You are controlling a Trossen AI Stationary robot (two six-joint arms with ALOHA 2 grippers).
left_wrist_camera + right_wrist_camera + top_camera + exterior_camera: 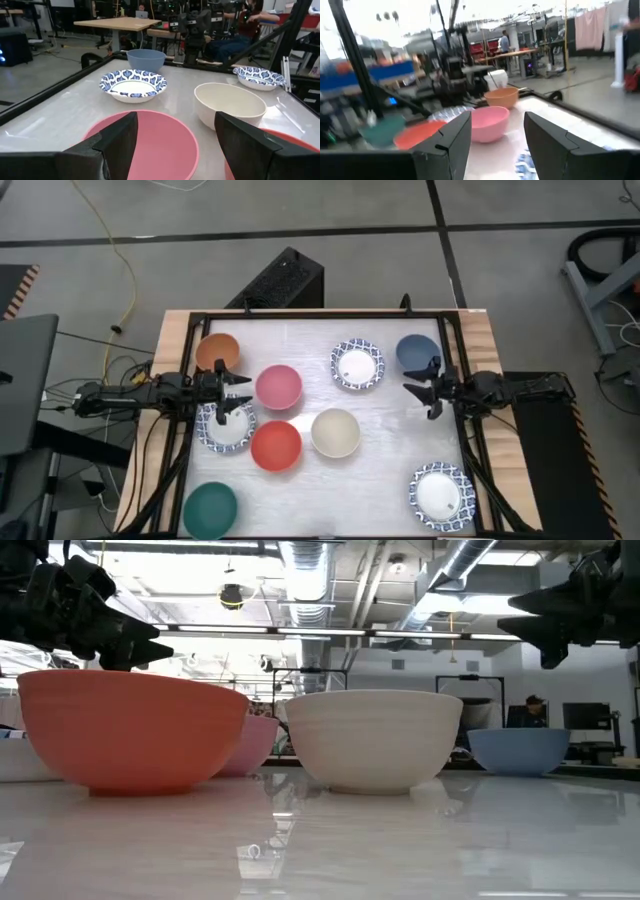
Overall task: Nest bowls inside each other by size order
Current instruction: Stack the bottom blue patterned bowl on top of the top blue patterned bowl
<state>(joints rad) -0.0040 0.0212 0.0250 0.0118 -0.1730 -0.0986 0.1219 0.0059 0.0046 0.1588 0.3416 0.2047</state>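
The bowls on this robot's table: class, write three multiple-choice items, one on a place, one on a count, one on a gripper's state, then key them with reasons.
1. Where is the dark green bowl?
A. The table's near left corner
B. Inside the cream bowl
C. Beside the blue bowl

2. How many white bowls with blue-patterned rims are there?
A. One
B. Three
C. Five

3. How is the right gripper?
A. Shut on the blue bowl
B. Open, holding nothing
C. Shut on the pink bowl

Key: 1 A, it sits alone there in the high view. 2 B, one far, one under the left gripper, one near right. 3 B, its fingers stand apart beside the blue bowl.
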